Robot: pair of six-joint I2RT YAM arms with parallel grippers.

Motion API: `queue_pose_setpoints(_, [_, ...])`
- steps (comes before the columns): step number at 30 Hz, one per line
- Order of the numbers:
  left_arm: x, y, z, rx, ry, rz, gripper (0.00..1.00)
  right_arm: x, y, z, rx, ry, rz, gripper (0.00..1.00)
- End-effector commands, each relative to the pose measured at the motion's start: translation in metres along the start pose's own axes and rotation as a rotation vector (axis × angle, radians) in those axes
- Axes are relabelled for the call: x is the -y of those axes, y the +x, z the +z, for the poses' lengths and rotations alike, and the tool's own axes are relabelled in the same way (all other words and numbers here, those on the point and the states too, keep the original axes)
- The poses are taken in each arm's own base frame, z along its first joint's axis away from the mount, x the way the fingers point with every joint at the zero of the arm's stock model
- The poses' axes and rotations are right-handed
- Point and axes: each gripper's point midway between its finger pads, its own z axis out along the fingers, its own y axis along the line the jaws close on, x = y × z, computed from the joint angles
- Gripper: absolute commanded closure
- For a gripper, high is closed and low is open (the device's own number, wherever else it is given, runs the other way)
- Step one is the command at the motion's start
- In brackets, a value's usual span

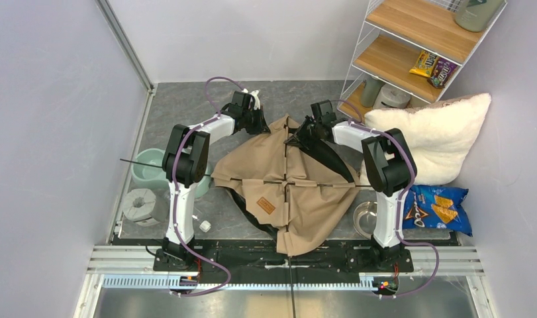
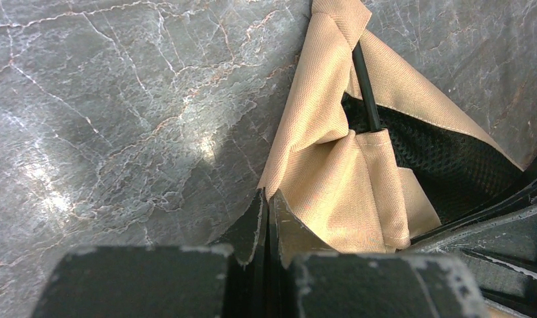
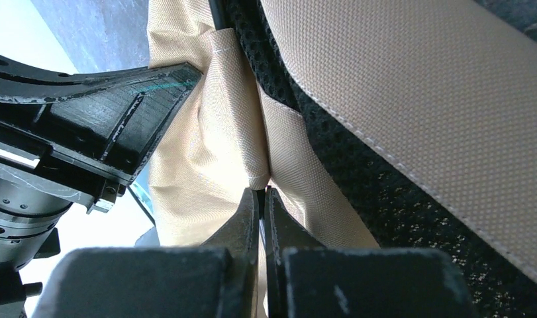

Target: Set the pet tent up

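Note:
The pet tent (image 1: 298, 199) lies collapsed on the grey floor: tan fabric with thin black poles (image 1: 287, 181) crossing on top and a brown label patch (image 1: 266, 206). Its far edge is raised into a peak, and black mesh base (image 1: 328, 154) shows there. My left gripper (image 1: 260, 122) is at that far edge, shut on a tan fabric corner (image 2: 332, 152) by a black pole (image 2: 365, 79). My right gripper (image 1: 310, 130) is just to its right, shut on a thin black pole at the end of a fabric sleeve. Both sets of fingertips meet (image 2: 265, 195) (image 3: 261, 192).
A fluffy white pillow (image 1: 444, 136) leans at the right, with a blue chip bag (image 1: 438, 209) and a steel bowl (image 1: 365, 215) in front of it. At the left are a green bowl (image 1: 149, 169) and a grey roll (image 1: 141, 204). A wire shelf (image 1: 418, 40) stands back right.

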Motion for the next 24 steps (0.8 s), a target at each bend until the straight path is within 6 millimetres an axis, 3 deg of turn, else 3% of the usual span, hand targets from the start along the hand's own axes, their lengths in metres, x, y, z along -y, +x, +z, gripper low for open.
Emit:
queue_pose_setpoints(1, [0.003,0.006,-0.010,-0.030,-0.017,0.023,0.98,-0.008,-0.031,-0.012,0.111,0.022,-0.028,0.99])
queue_pose_setpoints(7, [-0.005,0.012,-0.006,-0.048,-0.050,0.002,0.98,-0.012,-0.026,-0.026,0.122,0.032,-0.086,0.75])
queue_pose_setpoints(13, [-0.004,0.009,-0.006,-0.045,-0.053,-0.005,0.98,-0.029,-0.019,-0.046,0.126,-0.006,-0.173,0.52])
queue_pose_setpoints(20, [0.003,-0.001,-0.009,-0.031,-0.038,-0.006,0.95,-0.037,0.008,-0.057,0.066,0.004,-0.308,0.46])
queue_pose_setpoints(24, [0.005,-0.002,-0.009,-0.028,-0.032,-0.005,0.94,-0.035,0.036,-0.048,0.018,0.047,-0.372,0.46])
